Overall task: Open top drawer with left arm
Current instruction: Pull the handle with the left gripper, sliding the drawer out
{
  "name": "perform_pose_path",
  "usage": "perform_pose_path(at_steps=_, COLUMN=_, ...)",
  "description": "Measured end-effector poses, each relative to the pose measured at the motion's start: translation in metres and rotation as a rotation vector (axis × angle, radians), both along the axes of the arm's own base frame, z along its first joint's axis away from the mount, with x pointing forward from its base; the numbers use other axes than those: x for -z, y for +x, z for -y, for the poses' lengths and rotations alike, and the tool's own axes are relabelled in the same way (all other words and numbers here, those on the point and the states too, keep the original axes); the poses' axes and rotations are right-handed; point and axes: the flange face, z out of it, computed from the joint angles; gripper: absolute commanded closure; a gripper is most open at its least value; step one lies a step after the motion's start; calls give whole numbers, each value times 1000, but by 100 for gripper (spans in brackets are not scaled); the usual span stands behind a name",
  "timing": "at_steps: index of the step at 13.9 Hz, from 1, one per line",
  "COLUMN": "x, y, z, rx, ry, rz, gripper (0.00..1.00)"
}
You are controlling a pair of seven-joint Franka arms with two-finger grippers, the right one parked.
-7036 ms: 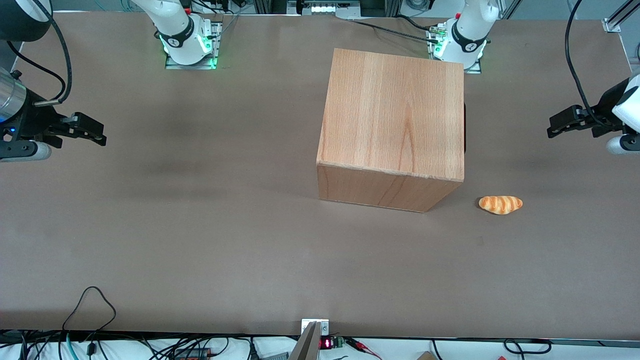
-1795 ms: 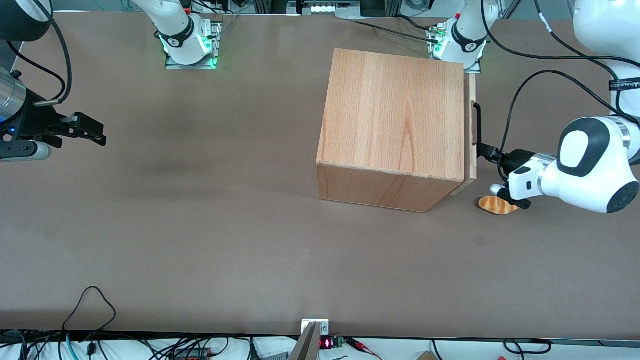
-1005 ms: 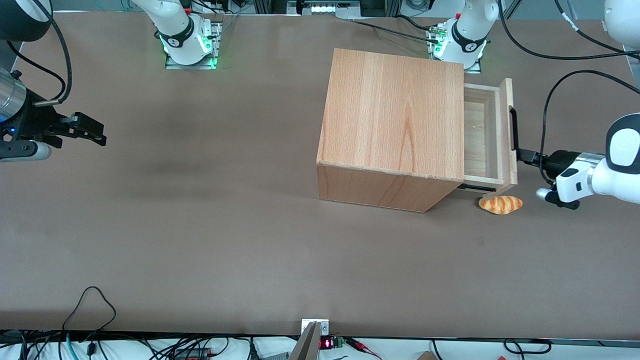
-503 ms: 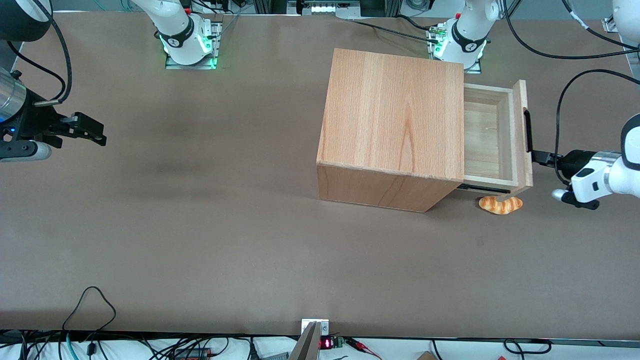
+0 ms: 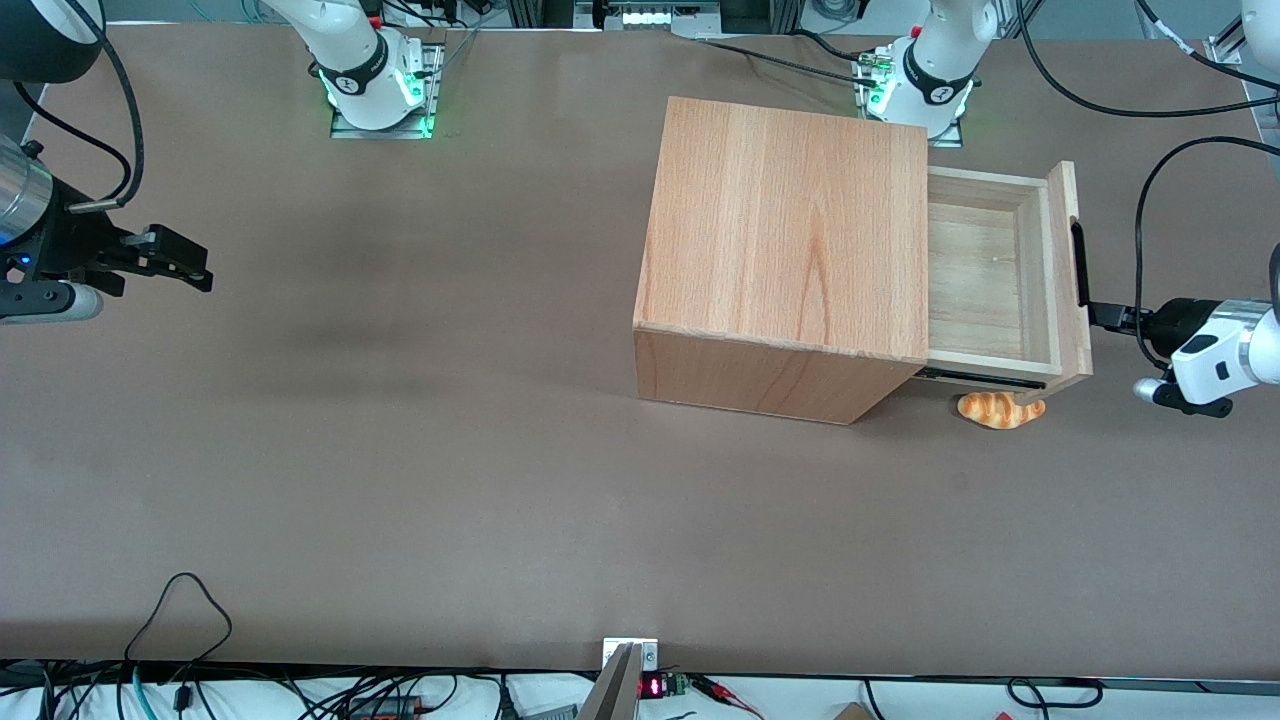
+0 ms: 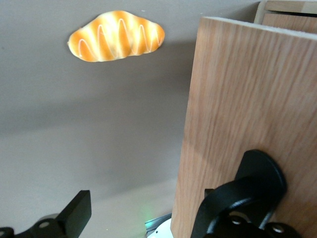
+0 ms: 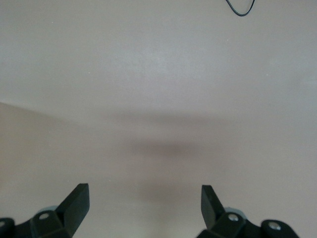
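Observation:
The top drawer stands pulled well out of the beech cabinet, its pale plank bottom showing. Its front panel carries the thin black bar handle. The left arm reaches in from the working arm's end, and its black gripper is at the nearer end of the handle. In the left wrist view the gripper is open, with one finger hooked against the handle on the front panel and the other finger free over the table.
A bread roll lies on the table just under the drawer's nearer front corner; it also shows in the left wrist view. The arm's black cable loops above the table beside the drawer front.
The drawer has slid farther out of the cabinet, and the gripper has moved with the handle toward the working arm's end of the table.

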Motion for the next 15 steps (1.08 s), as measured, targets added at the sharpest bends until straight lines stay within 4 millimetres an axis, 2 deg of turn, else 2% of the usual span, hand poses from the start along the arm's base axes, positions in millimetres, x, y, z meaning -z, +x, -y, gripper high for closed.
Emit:
perform_pose_path(at_steps=3, x=-2, y=-2, z=-15, rx=-18, ry=11, rz=10, gripper=0)
perform_pose_path(at_steps=9, x=-3, y=-1, z=-23, rx=15, ry=-3, rz=36, gripper=0)
perform_pose_path(at_steps=15, x=-4, y=-4, z=-47, rx=38, ry=-27, rz=73, gripper=0)
